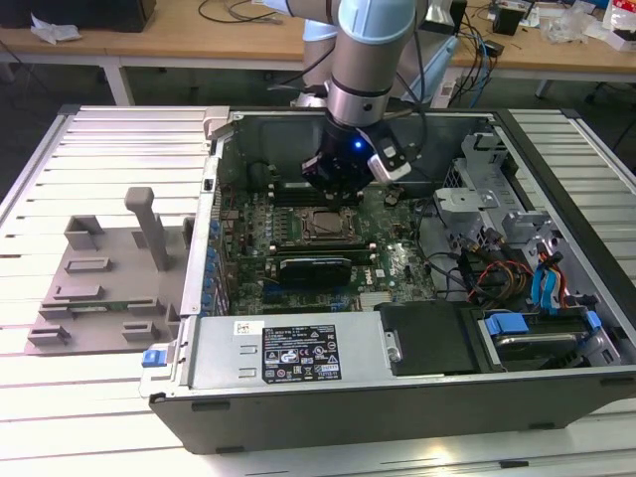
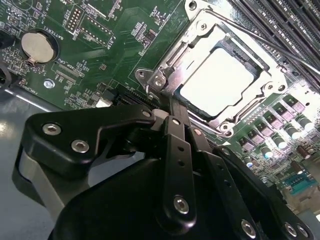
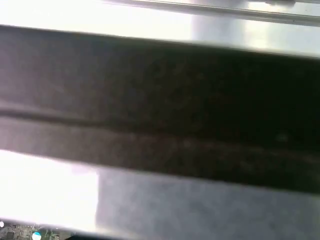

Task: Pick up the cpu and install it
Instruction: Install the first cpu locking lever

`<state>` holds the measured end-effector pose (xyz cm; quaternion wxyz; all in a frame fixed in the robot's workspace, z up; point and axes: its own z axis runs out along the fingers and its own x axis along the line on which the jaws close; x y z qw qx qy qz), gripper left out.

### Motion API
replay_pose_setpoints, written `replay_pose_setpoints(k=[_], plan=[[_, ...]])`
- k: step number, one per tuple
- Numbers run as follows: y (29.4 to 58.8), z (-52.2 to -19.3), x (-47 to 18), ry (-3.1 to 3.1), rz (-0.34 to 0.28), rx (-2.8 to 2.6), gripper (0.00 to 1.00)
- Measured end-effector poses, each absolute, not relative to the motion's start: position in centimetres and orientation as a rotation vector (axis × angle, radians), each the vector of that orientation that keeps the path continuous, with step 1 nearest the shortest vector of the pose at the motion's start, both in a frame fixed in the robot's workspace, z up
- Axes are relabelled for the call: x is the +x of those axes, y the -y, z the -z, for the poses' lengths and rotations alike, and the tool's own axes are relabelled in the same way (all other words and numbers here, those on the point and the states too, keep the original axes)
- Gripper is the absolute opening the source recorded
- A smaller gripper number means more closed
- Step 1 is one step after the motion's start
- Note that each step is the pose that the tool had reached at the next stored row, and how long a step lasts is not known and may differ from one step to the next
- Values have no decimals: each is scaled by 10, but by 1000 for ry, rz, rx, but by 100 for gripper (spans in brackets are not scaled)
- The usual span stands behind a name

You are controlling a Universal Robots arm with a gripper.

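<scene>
- Exterior view: the gripper [image 1: 336, 182] hangs inside the open computer case [image 1: 298, 407], just above the socket [image 1: 320, 228] on the motherboard [image 1: 397, 263]; the case walls leave little side room.
- Second wrist view: the cpu [image 2: 216, 81] lies flat in the socket frame, apart from the fingers [image 2: 172, 112], which look pressed together, holding nothing. Probably light, stiff and fragile; only its thin edges offer a hold.
- First wrist view: blurred bands, nothing readable.

Even, bright room light falls from above on the open computer case [image 1: 397, 328] in the exterior view, with soft shadow along its inner walls and a small blue glow on the arm's wrist. In the second wrist view the cpu [image 2: 216, 81] glares nearly white, and the gripper [image 2: 172, 107] in the foreground is dark and sharp. The first wrist view is heavily blurred, just dark and blown-out bands.
</scene>
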<state>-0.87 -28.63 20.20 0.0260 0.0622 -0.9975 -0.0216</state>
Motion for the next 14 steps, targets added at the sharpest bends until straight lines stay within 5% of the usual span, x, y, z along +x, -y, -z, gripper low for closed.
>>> replay_pose_setpoints(k=[14], plan=[[292,-209,-1,3084,101,193,11]])
